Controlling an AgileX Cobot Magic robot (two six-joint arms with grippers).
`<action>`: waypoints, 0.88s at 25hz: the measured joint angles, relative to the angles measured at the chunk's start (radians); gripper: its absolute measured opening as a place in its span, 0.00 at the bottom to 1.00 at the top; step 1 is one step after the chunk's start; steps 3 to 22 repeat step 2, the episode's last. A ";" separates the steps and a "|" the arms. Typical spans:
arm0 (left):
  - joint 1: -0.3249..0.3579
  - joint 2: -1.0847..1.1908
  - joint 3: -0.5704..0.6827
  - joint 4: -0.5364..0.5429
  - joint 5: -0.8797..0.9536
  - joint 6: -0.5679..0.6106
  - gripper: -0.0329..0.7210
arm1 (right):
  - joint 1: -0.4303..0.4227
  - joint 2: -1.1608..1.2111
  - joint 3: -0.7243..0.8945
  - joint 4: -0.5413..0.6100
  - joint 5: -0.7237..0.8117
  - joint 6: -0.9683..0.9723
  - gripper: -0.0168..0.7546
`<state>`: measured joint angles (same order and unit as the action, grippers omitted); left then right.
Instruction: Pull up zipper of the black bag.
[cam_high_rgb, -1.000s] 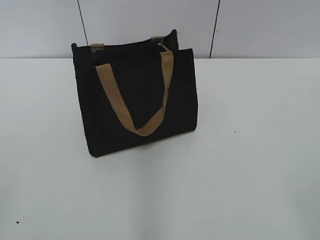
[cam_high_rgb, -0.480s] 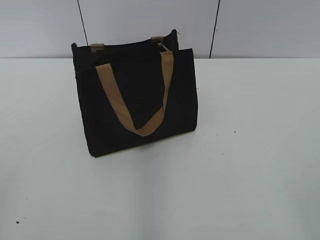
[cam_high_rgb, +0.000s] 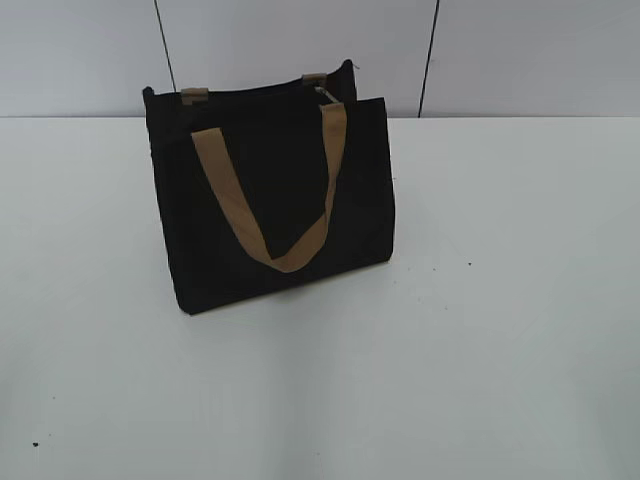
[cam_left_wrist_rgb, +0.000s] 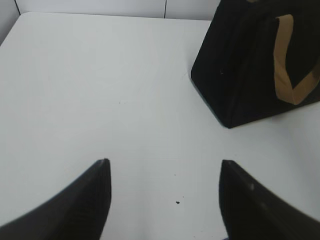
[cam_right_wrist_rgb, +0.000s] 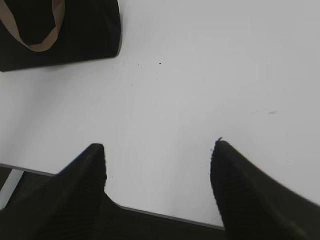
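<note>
- Both pairs of fingers are spread wide and hold nothing: my left fingers (cam_left_wrist_rgb: 165, 172) fill the bottom of the left wrist view, my right fingers (cam_right_wrist_rgb: 157, 150) the bottom of the right wrist view.
- Under each pair lies only bare white surface (cam_high_rgb: 480, 330); my right pair hangs over its near edge.
- From outside, neither arm shows.
- I see the bag (cam_high_rgb: 275, 200) upright in the upper left-centre of the exterior view, well apart from both pairs.
- It sits in the upper right corner of my left wrist view (cam_left_wrist_rgb: 255, 60) and the upper left corner of my right one (cam_right_wrist_rgb: 60, 30).
- One tan handle (cam_high_rgb: 270, 195) droops in a loop down its front face.
- At the top edge, right of centre by the rear strap end, a small silvery glint is the zipper (cam_high_rgb: 322, 92).
</note>
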<state>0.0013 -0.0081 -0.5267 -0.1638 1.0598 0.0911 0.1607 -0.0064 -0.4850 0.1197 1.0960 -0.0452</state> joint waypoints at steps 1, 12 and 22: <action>0.000 0.000 0.000 0.000 -0.001 0.000 0.73 | -0.015 0.000 0.000 0.001 0.000 0.000 0.67; 0.000 0.000 0.000 -0.001 -0.001 0.000 0.72 | -0.038 0.000 0.000 0.001 0.000 0.000 0.67; 0.000 0.000 0.000 -0.001 -0.001 0.000 0.72 | -0.038 0.000 0.000 0.001 0.000 0.000 0.67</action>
